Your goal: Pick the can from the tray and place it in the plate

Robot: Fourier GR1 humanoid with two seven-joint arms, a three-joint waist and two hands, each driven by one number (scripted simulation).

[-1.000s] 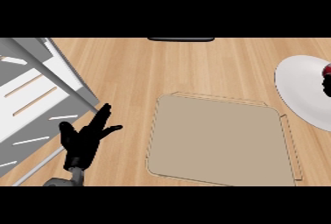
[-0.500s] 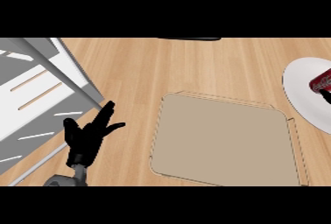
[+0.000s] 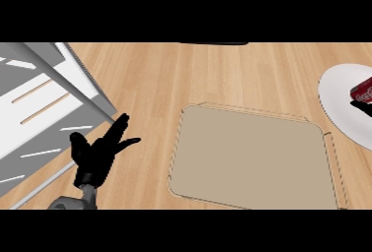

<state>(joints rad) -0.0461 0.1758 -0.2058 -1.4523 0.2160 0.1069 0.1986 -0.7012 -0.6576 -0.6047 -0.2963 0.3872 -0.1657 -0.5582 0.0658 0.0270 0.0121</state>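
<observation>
At lower left: left hand [image 3: 98,155] held above the wooden worktop [image 3: 218,74], fingers straight and spread, holding nothing.
Beside it to the right, tan tray [image 3: 254,155], flat. At far right edge, white plate [image 3: 341,106] with red can [image 3: 362,91] lying on it, partly cut off. Right hand unseen.

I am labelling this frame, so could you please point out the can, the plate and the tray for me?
can [image 3: 362,91]: head view, on its red side, at the right edge.
plate [image 3: 340,101]: head view, on bare white surface left of the can.
tray [image 3: 251,155]: head view, on its bare tan floor.
</observation>
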